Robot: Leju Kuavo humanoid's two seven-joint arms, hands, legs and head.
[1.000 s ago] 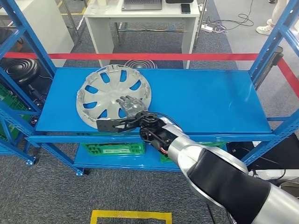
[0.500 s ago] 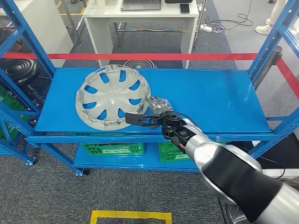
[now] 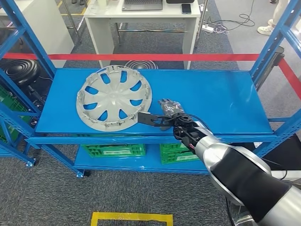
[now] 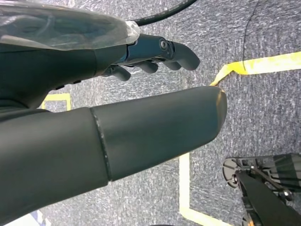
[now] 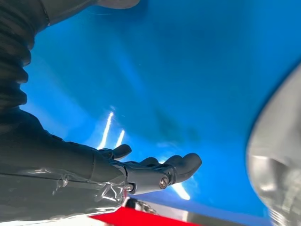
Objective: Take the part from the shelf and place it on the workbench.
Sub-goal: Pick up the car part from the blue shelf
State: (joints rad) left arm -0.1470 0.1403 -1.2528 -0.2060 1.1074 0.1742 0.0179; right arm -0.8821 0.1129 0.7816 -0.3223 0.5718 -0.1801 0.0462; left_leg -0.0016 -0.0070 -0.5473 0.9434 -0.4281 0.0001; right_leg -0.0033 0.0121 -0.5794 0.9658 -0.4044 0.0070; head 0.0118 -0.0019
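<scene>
A silver wheel cover lies flat on the left half of the blue shelf. My right hand hovers over the shelf just right of the cover's rim, fingers apart, holding nothing. In the right wrist view that hand is spread above the blue surface, with the cover's blurred edge a short way off. My left hand hangs over grey carpet, fingers loosely extended and empty.
Blue shelf uprights stand at both sides. Green crates sit on the lower shelf. A red tape line and a white table lie behind. Yellow floor tape marks the carpet near me.
My right hand has slid off the wheel cover and moved right across the shelf. The cover stays where it was.
</scene>
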